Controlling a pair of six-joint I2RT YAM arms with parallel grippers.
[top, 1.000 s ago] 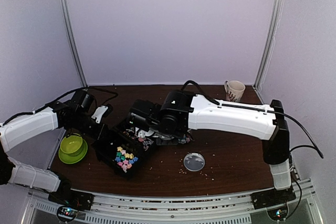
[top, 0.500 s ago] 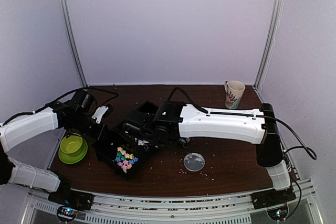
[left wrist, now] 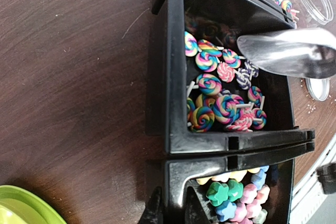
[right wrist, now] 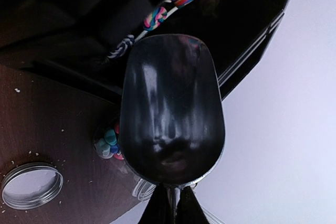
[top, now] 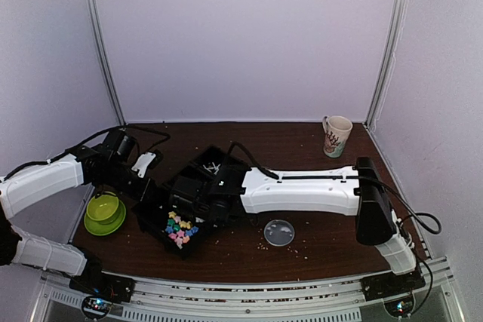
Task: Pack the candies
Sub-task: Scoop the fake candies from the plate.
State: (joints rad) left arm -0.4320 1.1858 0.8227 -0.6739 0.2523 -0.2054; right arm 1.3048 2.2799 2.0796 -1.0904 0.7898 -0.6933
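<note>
The candies (left wrist: 220, 98) lie in a black tray (left wrist: 173, 77). Lollipops fill one part and star bits fill the next, with sticks pointing all ways. The left gripper (left wrist: 170, 207) pinches the tray's wall. The right gripper (right wrist: 170, 208) pinches a scoop (right wrist: 173, 108), which is over the lollipops, close to one wall. Bare table (left wrist: 79, 77) lies beside the tray.
</note>
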